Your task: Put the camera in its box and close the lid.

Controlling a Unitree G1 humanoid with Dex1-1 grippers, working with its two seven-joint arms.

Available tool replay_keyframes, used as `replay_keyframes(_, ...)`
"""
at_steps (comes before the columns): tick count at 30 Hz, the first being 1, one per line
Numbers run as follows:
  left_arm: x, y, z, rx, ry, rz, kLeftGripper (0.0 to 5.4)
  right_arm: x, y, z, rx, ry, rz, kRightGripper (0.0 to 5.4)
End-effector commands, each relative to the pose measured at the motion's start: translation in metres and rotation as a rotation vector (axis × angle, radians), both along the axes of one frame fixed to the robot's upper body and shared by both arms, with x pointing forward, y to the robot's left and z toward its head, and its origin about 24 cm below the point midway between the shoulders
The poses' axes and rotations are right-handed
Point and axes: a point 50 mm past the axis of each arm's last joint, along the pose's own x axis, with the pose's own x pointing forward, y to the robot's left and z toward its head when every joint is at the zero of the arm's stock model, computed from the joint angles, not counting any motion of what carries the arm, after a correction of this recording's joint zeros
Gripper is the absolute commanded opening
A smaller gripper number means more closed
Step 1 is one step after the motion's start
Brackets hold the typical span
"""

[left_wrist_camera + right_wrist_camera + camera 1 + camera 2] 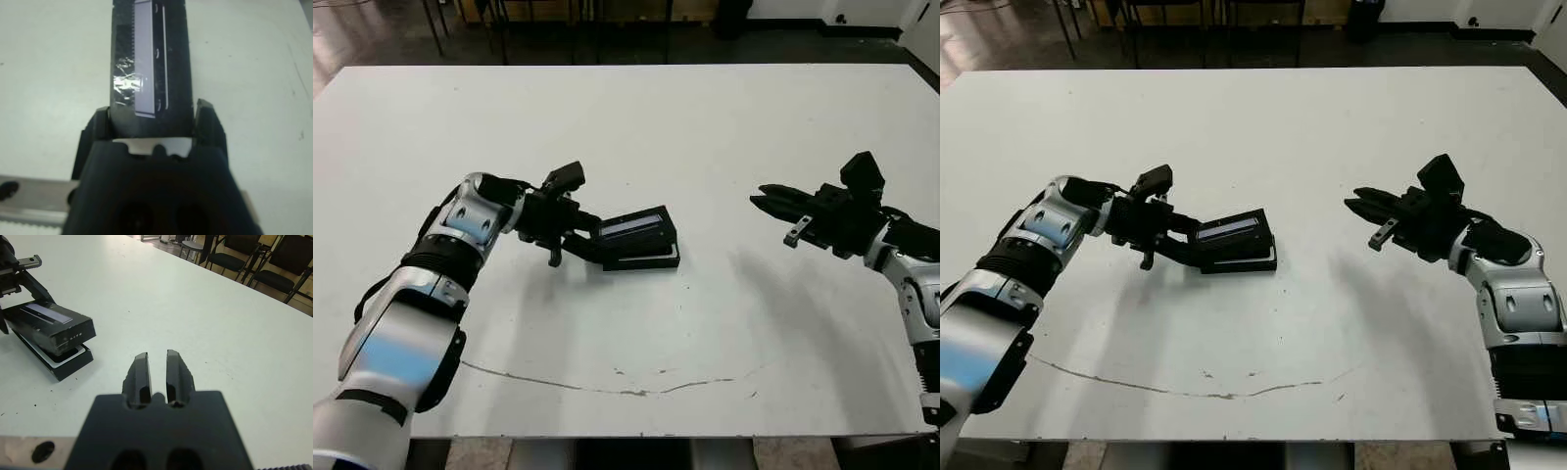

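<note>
Near the table's middle, the black lid (634, 227) with a pale grey-blue strip is tilted, its right-hand end raised. It rests over the white-lined box (648, 260). My left gripper (592, 243) is shut on the lid's near end, and in the left wrist view its fingers (207, 123) clamp both sides of the lid (149, 63). The camera is hidden; I cannot tell whether it lies in the box (66, 366) under the lid (49, 325). My right gripper (762, 202) hovers well to the right of the box, shut and holding nothing.
A thin dark scratch line (607, 387) runs across the white table near its front edge. Chairs (274, 264) stand beyond the far side of the table.
</note>
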Motion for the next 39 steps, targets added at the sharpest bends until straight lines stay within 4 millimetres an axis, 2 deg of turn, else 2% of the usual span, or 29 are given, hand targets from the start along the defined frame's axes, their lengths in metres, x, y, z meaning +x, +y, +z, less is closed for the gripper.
replay_keyframes(1, -0.004, 0.002, -0.008, 0.007, 0.033, -0.015, 1.28, -0.002, -0.003, -0.006, -0.012, 0.036, -0.009, 0.00)
replay_keyframes(10, -0.005, 0.005, -0.007, 0.039, 0.030, -0.034, 1.28, -0.003, -0.002, -0.007, -0.011, 0.032, 0.002, 0.00)
replay_keyframes(16, -0.005, 0.002, -0.013, 0.069, 0.008, -0.019, 1.28, -0.003, -0.002, -0.007, -0.023, 0.032, 0.001, 0.00)
replay_keyframes(24, -0.011, -0.013, -0.031, 0.103, 0.052, -0.046, 1.28, -0.004, -0.002, -0.008, -0.005, 0.047, 0.000, 0.00)
replay_keyframes(30, -0.015, -0.025, -0.031, 0.154, -0.013, -0.112, 1.28, -0.004, -0.001, -0.008, -0.012, 0.042, -0.002, 0.00)
replay_keyframes(39, -0.019, -0.045, -0.035, 0.165, 0.002, -0.160, 1.28, -0.005, -0.002, -0.008, -0.007, 0.043, 0.004, 0.00)
